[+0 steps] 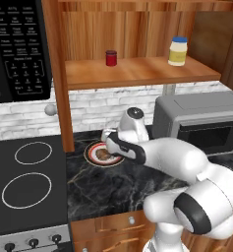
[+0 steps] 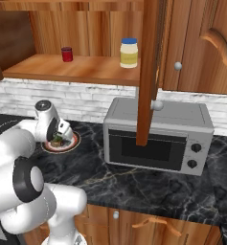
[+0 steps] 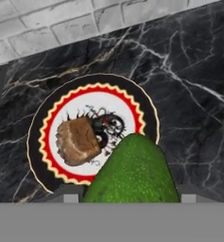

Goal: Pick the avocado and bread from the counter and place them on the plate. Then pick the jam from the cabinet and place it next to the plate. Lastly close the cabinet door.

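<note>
Half the avocado (image 3: 132, 172), clamped in the tool (image 3: 130, 198), hides the plate (image 3: 42, 142) edge.

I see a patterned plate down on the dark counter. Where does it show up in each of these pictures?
Left base view: plate at centre, partly behind the arm.
Right base view: at left, beside the arm, left of the toaster oven.
Hand view: centre-left, bread on it.
Shared landmark: black marble counter.

- Avocado (image 3: 132, 172): green, bumpy, sat close before the hand camera, over the plate's near edge.
- Bread (image 3: 78, 140): brown chunk, lay on the plate (image 3: 127, 101), left of centre.
- Jam (image 1: 111, 57): dark red jar, stood upright on the cabinet (image 1: 137, 71) shelf.
- Cabinet door (image 2: 147, 72): stood open.
</note>
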### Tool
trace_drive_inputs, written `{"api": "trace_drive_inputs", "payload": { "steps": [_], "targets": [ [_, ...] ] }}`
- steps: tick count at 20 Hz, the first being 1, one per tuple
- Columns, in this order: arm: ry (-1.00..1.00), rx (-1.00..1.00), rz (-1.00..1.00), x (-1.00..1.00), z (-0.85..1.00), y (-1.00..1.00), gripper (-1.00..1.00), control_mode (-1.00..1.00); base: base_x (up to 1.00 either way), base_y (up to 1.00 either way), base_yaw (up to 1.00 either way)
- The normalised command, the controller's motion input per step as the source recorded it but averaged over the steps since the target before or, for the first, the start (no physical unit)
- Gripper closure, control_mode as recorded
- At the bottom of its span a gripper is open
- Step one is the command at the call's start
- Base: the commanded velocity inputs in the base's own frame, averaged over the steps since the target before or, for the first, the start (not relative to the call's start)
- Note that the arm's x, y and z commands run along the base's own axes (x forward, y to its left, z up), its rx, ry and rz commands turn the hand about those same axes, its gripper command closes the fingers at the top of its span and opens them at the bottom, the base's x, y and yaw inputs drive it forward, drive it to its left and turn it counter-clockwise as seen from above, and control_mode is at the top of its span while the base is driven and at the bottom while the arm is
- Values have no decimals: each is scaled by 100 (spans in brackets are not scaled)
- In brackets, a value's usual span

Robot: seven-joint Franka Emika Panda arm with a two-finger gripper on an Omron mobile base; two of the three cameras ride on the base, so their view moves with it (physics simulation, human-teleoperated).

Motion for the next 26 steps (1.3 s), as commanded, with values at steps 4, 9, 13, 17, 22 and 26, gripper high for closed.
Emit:
{"api": "trace_drive_inputs", "payload": {
  "steps": [4,9,13,17,22,26],
  "targets": [
    [0,0,0,33,-4,0,100,-100,0,0,0],
    [0,0,1,28,-20,0,100,-100,0,0,0],
    [0,0,3,20,-35,0,100,-100,0,0,0],
    [0,-1,3,18,-33,0,100,-100,0,0,0],
    [0,0,3,15,-23,0,100,-100,0,0,0],
    [0,0,3,1,-10,2,100,-100,0,0,0]
  ]
}}
